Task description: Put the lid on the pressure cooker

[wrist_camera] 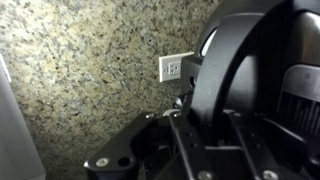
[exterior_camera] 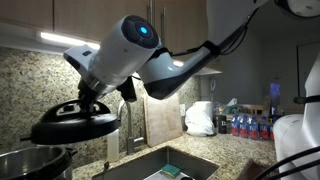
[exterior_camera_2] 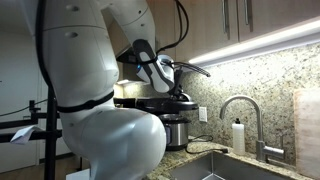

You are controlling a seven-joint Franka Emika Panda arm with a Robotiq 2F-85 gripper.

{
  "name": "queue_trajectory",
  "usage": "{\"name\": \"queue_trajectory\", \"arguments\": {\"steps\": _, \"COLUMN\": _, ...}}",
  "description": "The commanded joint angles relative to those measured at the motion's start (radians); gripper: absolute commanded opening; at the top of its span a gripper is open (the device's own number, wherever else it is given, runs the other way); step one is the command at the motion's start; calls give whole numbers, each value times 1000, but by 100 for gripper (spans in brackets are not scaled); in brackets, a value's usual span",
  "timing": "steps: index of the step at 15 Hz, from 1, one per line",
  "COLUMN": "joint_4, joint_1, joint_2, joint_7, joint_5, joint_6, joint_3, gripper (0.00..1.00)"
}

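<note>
Gripping lid (exterior_camera: 70, 126), end effector (exterior_camera: 92, 98) clamped on it; lid near-level, dome up, above pressure cooker (exterior_camera: 30, 160).

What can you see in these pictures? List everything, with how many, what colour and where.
lid: one, black, held just above the pressure cooker
pressure cooker: one, steel with a dark rim, low in an exterior view
sink: one, steel, set in the counter
faucet: one, steel, behind the sink
soap bottle: one, pale, beside the faucet
bag: one, white, on the counter by the wall
bottles: several, blue and red, count unclear, beside the bag
outlets: two, white, on the granite wall
arm: one, white
gripper: one, dark, shut on the lid's handle
</note>
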Motion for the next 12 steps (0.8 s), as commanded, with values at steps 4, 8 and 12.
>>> {"name": "queue_trajectory", "arguments": {"steps": 4, "joint_4": 180, "joint_1": 27, "joint_2": 161, "joint_7": 342, "joint_5": -387, "joint_6": 14, "joint_3": 20, "gripper": 6}}
{"name": "queue_trajectory", "arguments": {"steps": 8, "joint_4": 271, "joint_1": 57, "joint_2": 278, "joint_7": 467, "joint_5": -543, "joint_6": 56, "joint_3": 21, "gripper": 6}}
{"name": "queue_trajectory", "arguments": {"steps": 12, "joint_4": 373, "joint_1": 68, "joint_2": 394, "joint_7": 494, "joint_5": -595, "joint_6": 142, "joint_3": 17, "gripper": 6}}
